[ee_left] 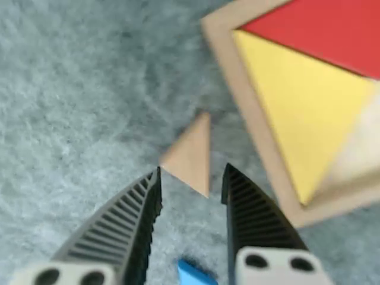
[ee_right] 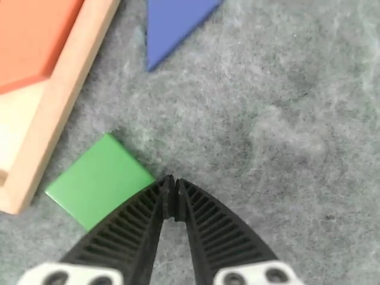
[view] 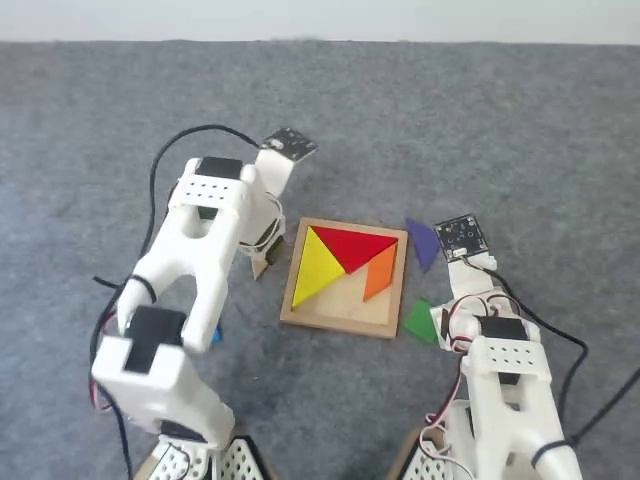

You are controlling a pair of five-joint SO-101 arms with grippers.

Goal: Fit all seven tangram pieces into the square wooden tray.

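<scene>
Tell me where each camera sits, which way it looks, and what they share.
High view: fixed overhead, looking down on the wooden tray; the left arm and right arm show.
Left wrist view: on the left arm, looking down past its open left pincer at a tan triangle beside the tray.
Right wrist view: on the right arm, looking down past its shut right pincer at a green square beside the tray.
Shared: the tray's edge appears in all three.

grey felt-like mat covers table; pale plain wall strip at far edge; soft even light.
</scene>
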